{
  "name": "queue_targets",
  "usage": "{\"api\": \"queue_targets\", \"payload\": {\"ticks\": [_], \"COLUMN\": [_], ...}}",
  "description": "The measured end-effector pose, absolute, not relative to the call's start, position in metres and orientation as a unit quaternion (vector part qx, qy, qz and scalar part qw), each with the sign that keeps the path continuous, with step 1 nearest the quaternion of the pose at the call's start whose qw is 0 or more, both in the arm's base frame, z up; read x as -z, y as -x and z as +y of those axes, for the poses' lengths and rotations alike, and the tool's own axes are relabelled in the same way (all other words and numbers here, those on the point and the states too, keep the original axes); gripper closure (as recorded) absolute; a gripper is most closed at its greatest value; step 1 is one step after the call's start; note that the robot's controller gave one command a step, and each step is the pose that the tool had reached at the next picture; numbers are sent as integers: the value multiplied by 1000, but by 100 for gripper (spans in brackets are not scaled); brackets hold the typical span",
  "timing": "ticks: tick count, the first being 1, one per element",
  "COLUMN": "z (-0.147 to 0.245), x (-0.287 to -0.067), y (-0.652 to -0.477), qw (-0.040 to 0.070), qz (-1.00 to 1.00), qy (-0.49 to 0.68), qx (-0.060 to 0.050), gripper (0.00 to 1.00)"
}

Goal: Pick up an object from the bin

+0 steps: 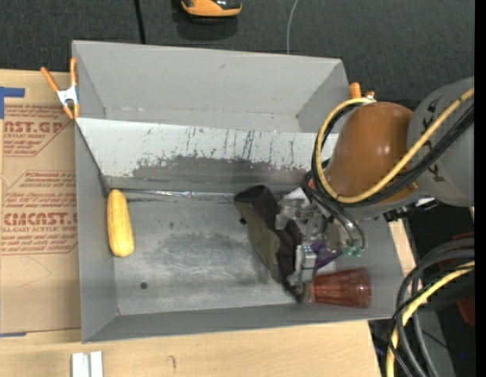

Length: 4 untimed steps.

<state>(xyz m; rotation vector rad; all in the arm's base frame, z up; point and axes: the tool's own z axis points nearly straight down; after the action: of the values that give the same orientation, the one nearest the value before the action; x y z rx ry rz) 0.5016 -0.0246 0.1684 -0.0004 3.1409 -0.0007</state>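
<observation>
My gripper (305,256) is low in the bin's right part, under the orange-brown cover of the wrist. It is pressed against the right side of a dark olive and black flat object (262,225) that lies slanted on the bin floor. Just to the gripper's right, a red translucent cup (341,287) lies on its side by the bin's right wall. A small purple thing (327,249) shows between the gripper and the cup, partly hidden. Whether anything is held is hidden from me.
A yellow corn cob (120,223) lies upright along the bin's left wall, far from the gripper. Bare floor stretches between the cob and the dark object. The arm and its cables cover the bin's right rim.
</observation>
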Motion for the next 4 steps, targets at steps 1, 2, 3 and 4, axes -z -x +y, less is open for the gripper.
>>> {"api": "queue_targets", "payload": {"ticks": [1, 2, 3, 4], "z": [2, 13, -31, -36], "x": [-119, -114, -112, -70], "y": [-520, -539, -513, -516], "qw": [4, -3, 1, 2], "qz": [996, 990, 980, 972], "qy": [-88, -138, -201, -233], "qx": [-1, 0, -1, -1], "gripper": [0, 0, 0, 0]}}
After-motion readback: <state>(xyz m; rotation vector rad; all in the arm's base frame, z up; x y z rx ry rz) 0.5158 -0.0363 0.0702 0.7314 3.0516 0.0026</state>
